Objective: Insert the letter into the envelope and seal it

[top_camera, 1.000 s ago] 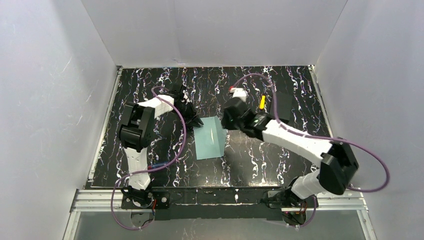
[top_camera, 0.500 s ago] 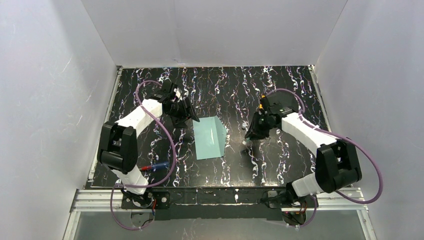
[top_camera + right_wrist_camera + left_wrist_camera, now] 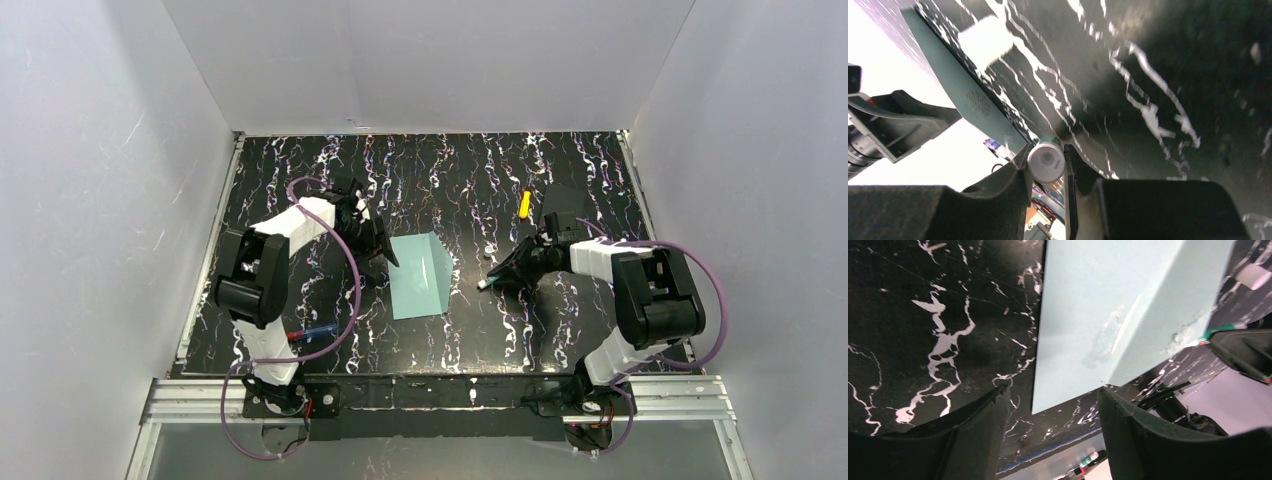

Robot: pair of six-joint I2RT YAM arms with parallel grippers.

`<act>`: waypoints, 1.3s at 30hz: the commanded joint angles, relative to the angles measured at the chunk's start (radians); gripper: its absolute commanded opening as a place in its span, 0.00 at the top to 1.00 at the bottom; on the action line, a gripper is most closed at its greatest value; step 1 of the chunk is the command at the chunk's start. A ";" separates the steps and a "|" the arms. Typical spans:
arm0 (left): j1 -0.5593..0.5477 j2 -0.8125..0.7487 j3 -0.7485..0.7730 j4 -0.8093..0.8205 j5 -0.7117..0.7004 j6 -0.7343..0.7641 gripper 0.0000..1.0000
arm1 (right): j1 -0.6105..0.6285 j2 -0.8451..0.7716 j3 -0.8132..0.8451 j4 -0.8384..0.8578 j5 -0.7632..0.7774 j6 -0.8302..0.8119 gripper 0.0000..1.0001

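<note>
The pale teal envelope point(image 3: 418, 276) lies flat mid-table, its right strip folded up along a crease; it also shows in the left wrist view point(image 3: 1093, 315) and the right wrist view point(image 3: 969, 96). The letter is not in view. My left gripper point(image 3: 384, 252) is open and empty, low at the envelope's left edge, its jaws point(image 3: 1053, 392) wide apart just short of the envelope's corner. My right gripper point(image 3: 492, 280) is shut on a glue stick point(image 3: 1046, 161) with a white end and green body, pointing at the envelope's right side, a little apart from it.
A yellow item point(image 3: 524, 203) and a black block point(image 3: 566, 199) lie at the back right. A blue pen point(image 3: 315, 331) lies near the front left. A small white piece point(image 3: 985, 42) lies on the table beside the envelope. White walls enclose the black marbled table point(image 3: 560, 330).
My right gripper drew back to the right from the envelope's top right corner and dropped low, still holding the glue stick. My left gripper stayed by the envelope's left edge while its arm shifted.
</note>
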 commanded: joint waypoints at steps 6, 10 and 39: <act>-0.001 0.070 0.082 -0.127 -0.040 0.055 0.41 | -0.020 0.062 0.014 0.141 0.016 0.054 0.47; -0.001 0.080 0.088 -0.130 -0.037 0.058 0.41 | -0.021 0.003 0.042 0.051 0.077 0.025 0.32; -0.004 0.147 0.041 -0.073 -0.004 0.023 0.73 | 0.284 0.163 0.341 -0.055 0.238 -0.185 0.91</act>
